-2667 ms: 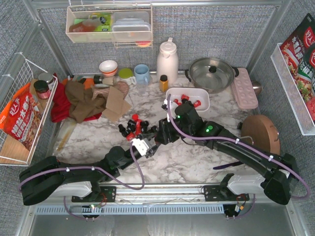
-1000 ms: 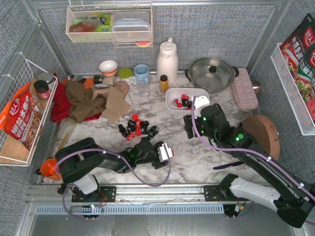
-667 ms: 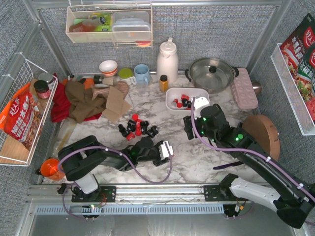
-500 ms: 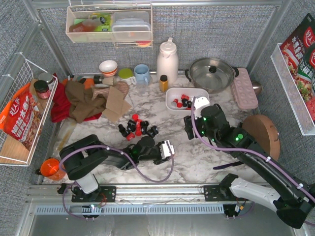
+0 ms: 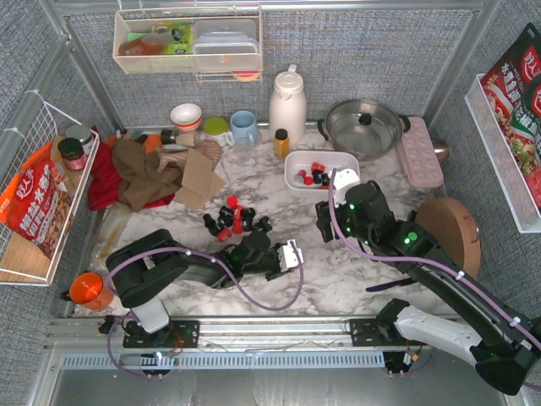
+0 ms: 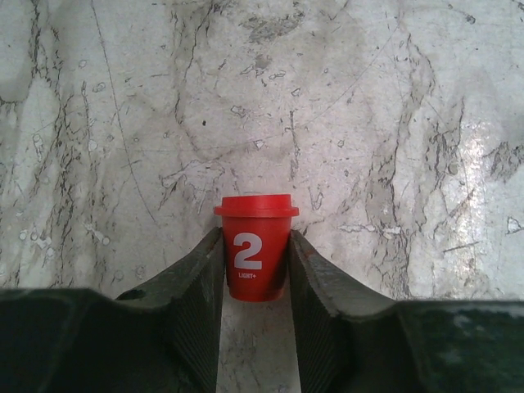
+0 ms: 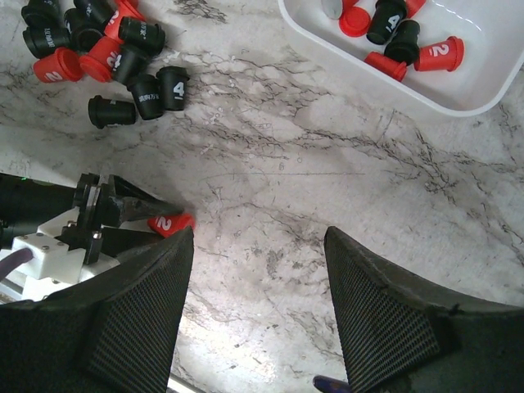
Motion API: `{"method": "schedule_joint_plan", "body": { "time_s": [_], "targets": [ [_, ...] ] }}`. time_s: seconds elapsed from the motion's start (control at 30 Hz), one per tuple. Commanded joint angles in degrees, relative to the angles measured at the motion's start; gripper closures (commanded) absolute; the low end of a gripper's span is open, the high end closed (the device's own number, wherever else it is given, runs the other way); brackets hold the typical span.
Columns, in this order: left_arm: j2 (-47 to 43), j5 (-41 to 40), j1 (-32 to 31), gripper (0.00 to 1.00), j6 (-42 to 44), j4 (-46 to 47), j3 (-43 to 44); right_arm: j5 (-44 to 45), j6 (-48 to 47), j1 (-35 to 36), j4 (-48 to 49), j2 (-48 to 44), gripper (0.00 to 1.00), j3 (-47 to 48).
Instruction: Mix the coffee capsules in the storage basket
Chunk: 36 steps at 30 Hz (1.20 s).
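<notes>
My left gripper [image 5: 292, 254] is shut on a red coffee capsule marked "2" [image 6: 255, 258], held low over the marble. The capsule also shows in the right wrist view [image 7: 170, 223]. A pile of red and black capsules [image 5: 235, 218] lies on the table behind the left gripper and shows in the right wrist view [image 7: 106, 57]. The white storage basket [image 5: 292, 161] stands at centre back with several red and black capsules [image 5: 315, 173] in it; its wall [image 7: 483, 24] and those capsules [image 7: 393, 37] also show in the right wrist view. My right gripper [image 5: 325, 222] is open and empty just in front of the basket [image 7: 258, 237].
Behind the basket stand a white thermos [image 5: 287, 106], a black-capped yellow bottle [image 5: 281, 142] and a lidded pot [image 5: 363, 127]. A pink dimpled tray [image 5: 420, 152] and a round wooden board [image 5: 448, 228] lie at the right. Cloth and cardboard [image 5: 161, 173] lie at the back left.
Both grippers have moved apart. The left gripper has come down to the table and closed on the red capsule. The right gripper has moved to the front of the basket and holds still.
</notes>
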Motion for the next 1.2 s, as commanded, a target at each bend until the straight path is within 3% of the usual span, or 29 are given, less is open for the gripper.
{"method": "schedule_joint_plan", "body": {
  "time_s": [0.0,0.2,0.47,0.57,0.87,1.17],
  "targets": [
    [-1.8,0.2,0.0,0.63,0.9,0.6,-1.0,-0.4,1.0,-0.1,0.8,0.0,0.30,-0.1],
    [-6.5,-3.6,0.1,0.72,-0.7,10.5,-5.5,-2.0,2.4,-0.1,1.3,0.4,0.30,0.0],
    [-11.3,-11.0,0.0,0.72,-3.3,42.5,-16.3,-14.7,10.1,0.0,7.4,3.6,0.26,0.6],
    [-12.5,-11.5,0.1,0.72,-3.6,49.2,-17.8,-18.3,11.9,0.1,9.8,6.1,0.24,1.7],
    [-17.5,-10.3,0.0,0.72,-2.3,50.3,-18.2,-25.7,16.8,0.5,15.0,10.1,0.17,4.3],
    [-20.4,-10.0,0.0,0.72,-1.6,49.0,-18.6,-28.1,18.4,1.3,16.2,11.8,0.23,4.6]
  ]
}}
